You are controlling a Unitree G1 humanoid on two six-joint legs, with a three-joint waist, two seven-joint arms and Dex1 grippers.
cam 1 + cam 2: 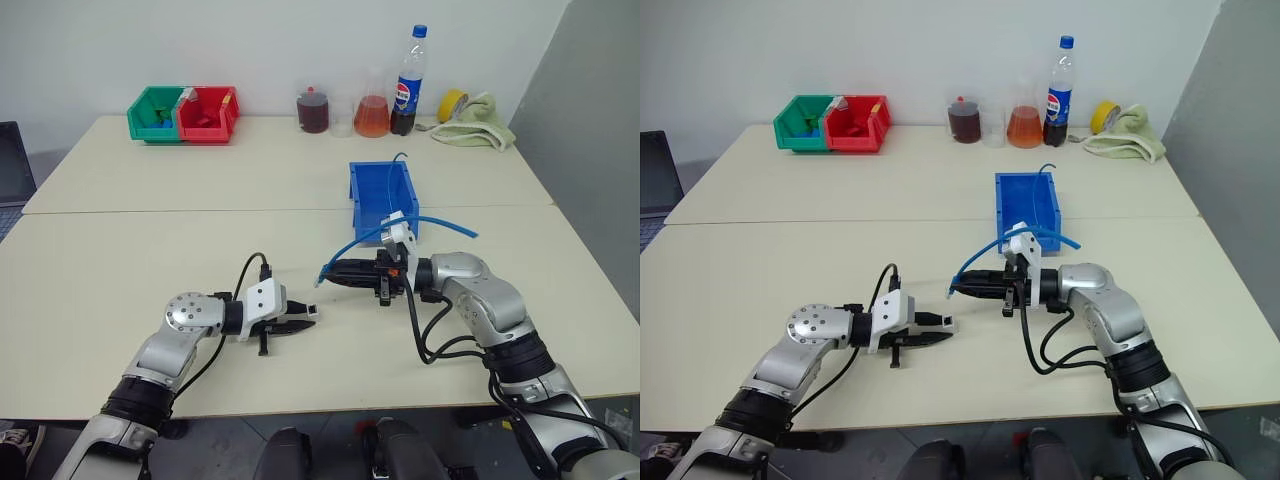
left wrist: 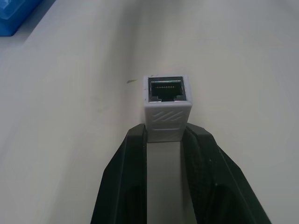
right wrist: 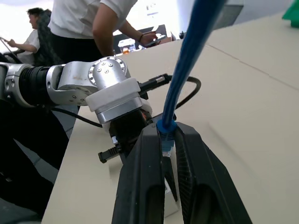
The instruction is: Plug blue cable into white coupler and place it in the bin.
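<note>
My left pincer clamps the white coupler, level, aimed 3 o'clock; right pincer grips the blue cable plug, facing it. Cream bench; the bin at 12 o'clock.

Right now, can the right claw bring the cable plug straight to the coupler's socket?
Probably yes. The right claw holds the blue cable plug-first toward the white coupler in the left claw; only bare table lies between, though the plug sits higher.
</note>
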